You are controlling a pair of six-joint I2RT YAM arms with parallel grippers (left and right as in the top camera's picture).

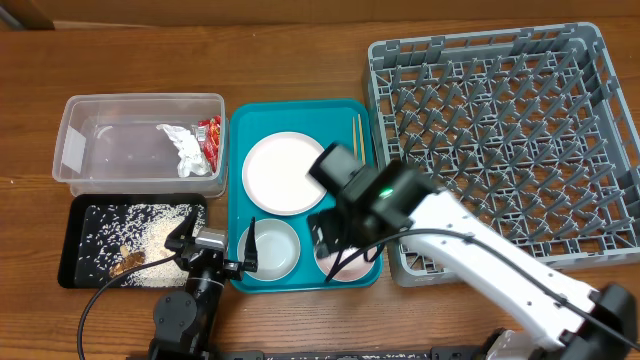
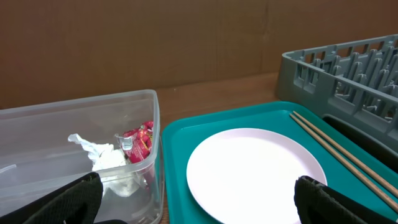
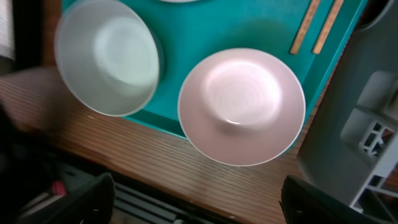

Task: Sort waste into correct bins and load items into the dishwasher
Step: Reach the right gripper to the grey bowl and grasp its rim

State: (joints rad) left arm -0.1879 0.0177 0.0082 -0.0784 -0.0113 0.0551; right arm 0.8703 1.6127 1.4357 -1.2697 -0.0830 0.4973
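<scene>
The clear tub (image 1: 70, 150) holds crumpled white and red-striped wrappers (image 1: 192, 145), which also show in the left wrist view (image 2: 134, 149). The black tray (image 1: 72, 250) holds rice and brown scraps (image 1: 150, 238). On the teal tray (image 1: 238, 140) lie the pale plate (image 1: 285, 172), the whitish bowl (image 1: 275, 250), the pink bowl (image 3: 242, 106) and two chopsticks (image 1: 357, 135). The grey rack (image 1: 500, 130) stands at the right. My left gripper (image 2: 199, 214) is open and empty, above the table by the whitish bowl. My right gripper (image 3: 199, 205) is open above the pink bowl's near edge. The white cup is out of view.
The right arm (image 1: 470, 250) crosses the rack's front left corner and hides most of the pink bowl from overhead. The whitish bowl (image 3: 109, 59) sits just left of the pink bowl. The tub and the black tray stand close to the teal tray's left side.
</scene>
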